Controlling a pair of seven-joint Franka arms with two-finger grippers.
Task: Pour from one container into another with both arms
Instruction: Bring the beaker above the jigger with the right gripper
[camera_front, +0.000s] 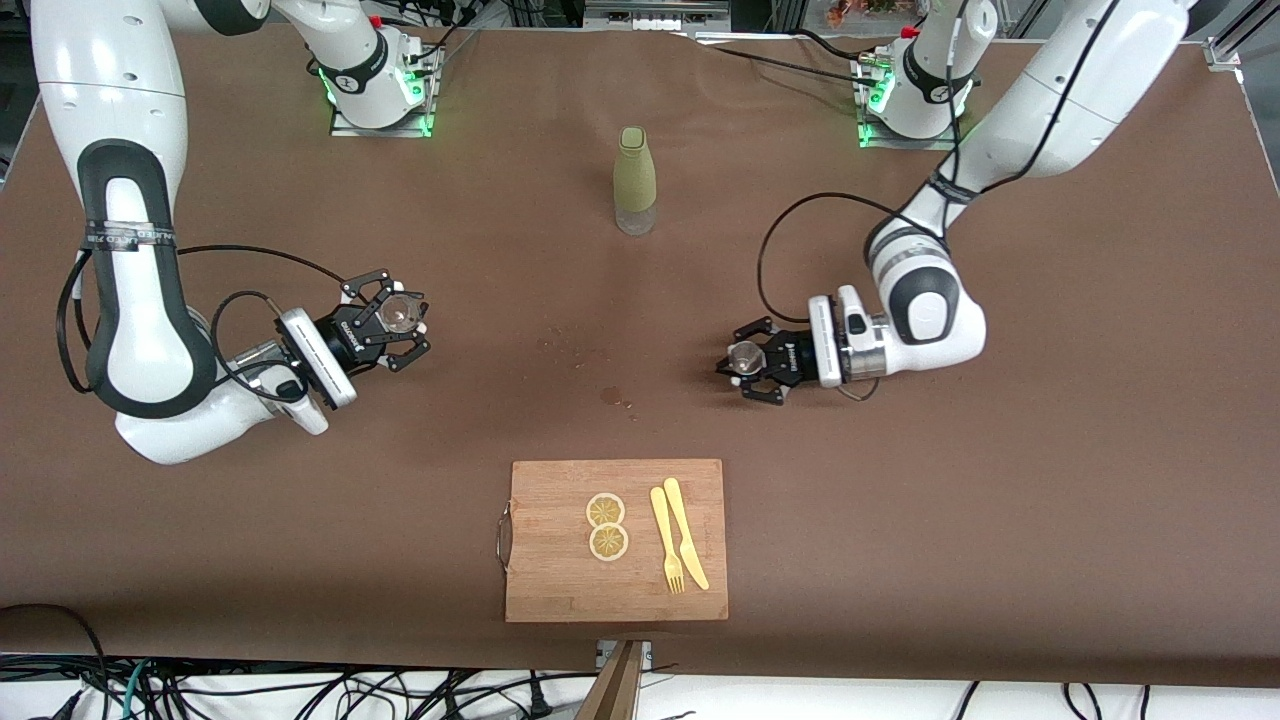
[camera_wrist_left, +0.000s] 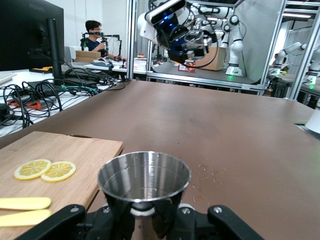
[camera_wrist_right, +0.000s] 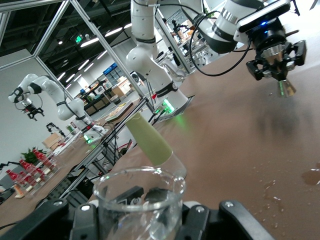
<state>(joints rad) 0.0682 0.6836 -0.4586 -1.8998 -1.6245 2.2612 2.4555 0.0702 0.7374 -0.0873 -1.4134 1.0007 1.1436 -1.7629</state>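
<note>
Two cups are up over the brown table (camera_front: 1000, 480), one per arm. We see the left gripper (camera_front: 748, 362) clamped on a steel cup (camera_wrist_left: 144, 176) above the bare table near the wooden board. The right gripper (camera_front: 395, 322) grips a clear glass cup (camera_wrist_right: 138, 198), tilted, near the green bottle (camera_front: 634, 180).

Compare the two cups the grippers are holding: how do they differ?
The metal cup in the left gripper is opaque and shiny; the glass cup in the right gripper is clear. The metal cup flares toward its rim; the glass cup looks straight-walled. Both are small, open-topped and clamped.
</note>
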